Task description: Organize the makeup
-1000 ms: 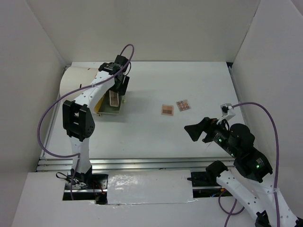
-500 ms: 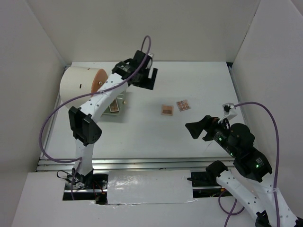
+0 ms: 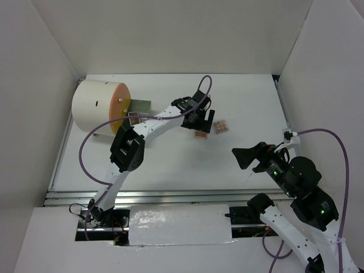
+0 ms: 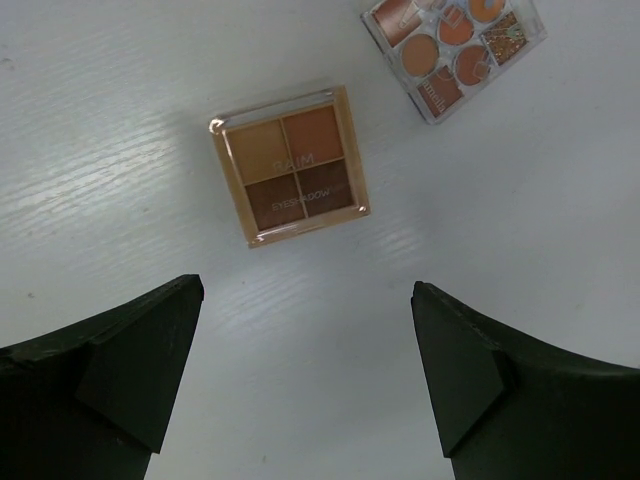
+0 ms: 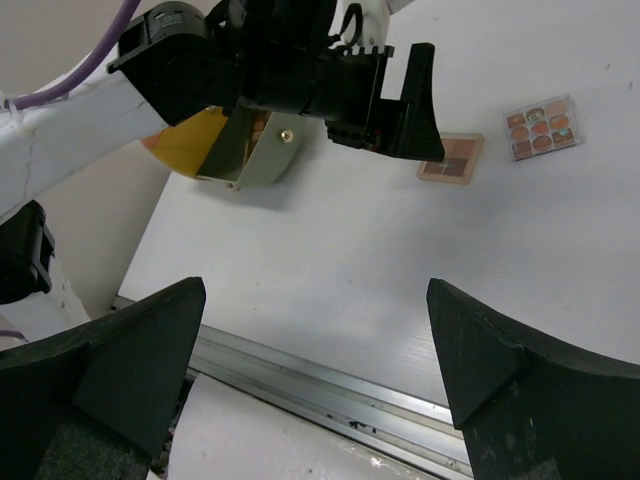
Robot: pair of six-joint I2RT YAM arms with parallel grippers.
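A small square peach palette (image 4: 290, 165) with four brown-toned pans lies flat on the white table, partly under my left gripper in the top view (image 3: 200, 135). A clear-packaged card of orange-pink pans (image 4: 455, 50) lies just right of it (image 3: 220, 126). My left gripper (image 3: 203, 124) hovers over the square palette, open and empty (image 4: 305, 290). My right gripper (image 3: 243, 157) is open and empty, held high at the right, apart from both (image 5: 315, 290). A narrow brown palette (image 3: 133, 118) shows in the open drawer. No lip tubes are in view.
A large white cylinder (image 3: 94, 108) with an orange front (image 3: 119, 105) stands at the back left. Its greenish drawer (image 5: 250, 150) is pulled out toward the middle. White walls close in the table on three sides. A metal rail (image 5: 330, 385) runs along the near edge.
My left arm has swung from the drawer at the left to the right, over the square palette. My right gripper has shifted slightly right.
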